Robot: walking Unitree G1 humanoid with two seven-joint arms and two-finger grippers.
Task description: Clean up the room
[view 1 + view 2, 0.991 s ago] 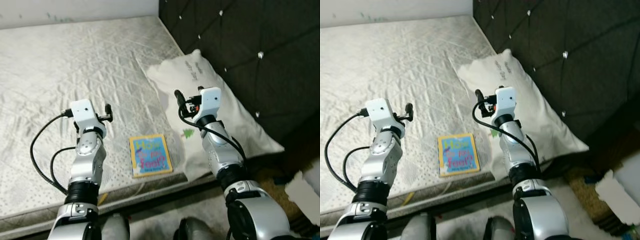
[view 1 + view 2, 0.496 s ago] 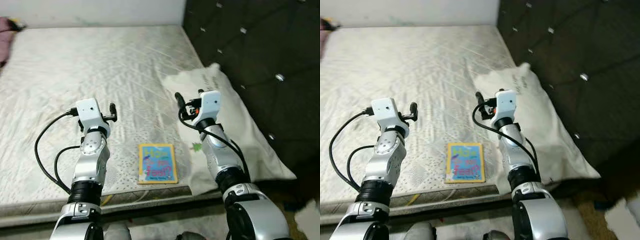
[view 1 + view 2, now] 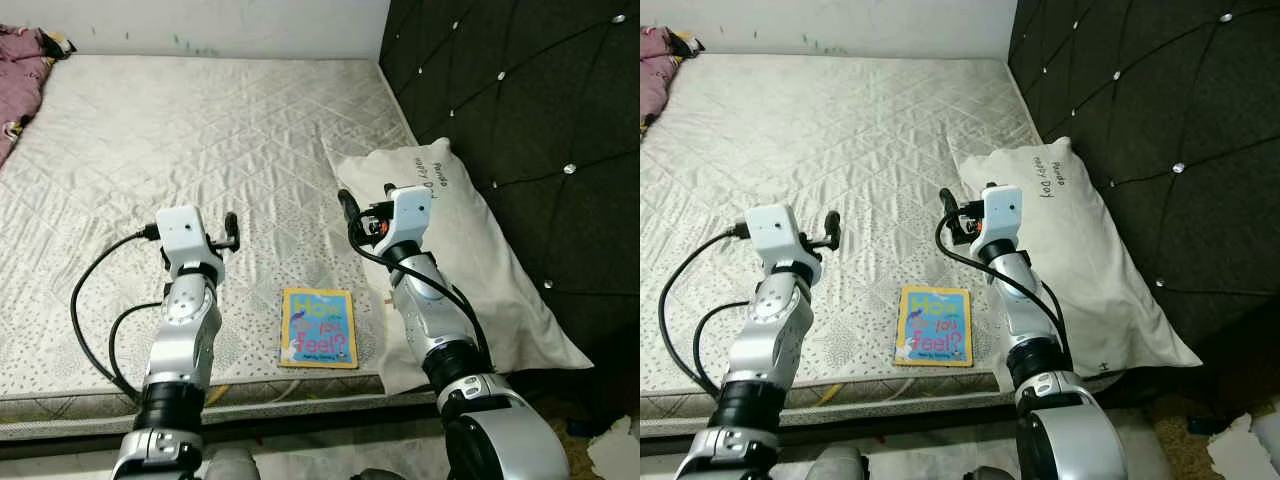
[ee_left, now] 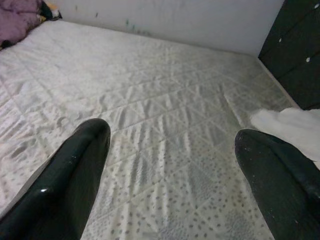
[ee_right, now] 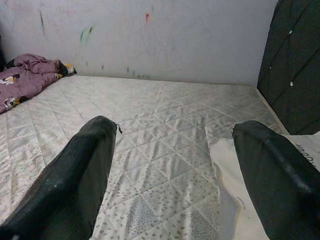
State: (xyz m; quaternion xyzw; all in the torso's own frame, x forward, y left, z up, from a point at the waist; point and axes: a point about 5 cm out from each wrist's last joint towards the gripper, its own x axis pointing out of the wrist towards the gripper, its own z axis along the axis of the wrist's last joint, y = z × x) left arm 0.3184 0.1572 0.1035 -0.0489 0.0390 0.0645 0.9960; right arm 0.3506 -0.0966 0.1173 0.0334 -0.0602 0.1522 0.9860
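A small yellow and blue children's book (image 3: 319, 327) lies flat near the front edge of the bare quilted mattress (image 3: 200, 130). A white pillow (image 3: 470, 260) rests at the right, against the dark headboard. Purple clothing (image 3: 20, 60) is bunched at the far left corner of the bed. My left gripper (image 4: 170, 137) is raised above the mattress to the left of the book, open and holding nothing. On the book's right, at the pillow's near edge, my right gripper (image 5: 175, 127) hovers open, also with nothing in it.
A dark tufted headboard (image 3: 520, 100) walls off the right side. A pale wall (image 5: 150, 35) with small marks runs behind the bed. A scrap of white paper (image 3: 615, 455) lies on the floor at the lower right.
The camera has swung left and back, so more mattress and the purple clothing came into view. Both arms keep roughly the same raised pose, with both grippers still open.
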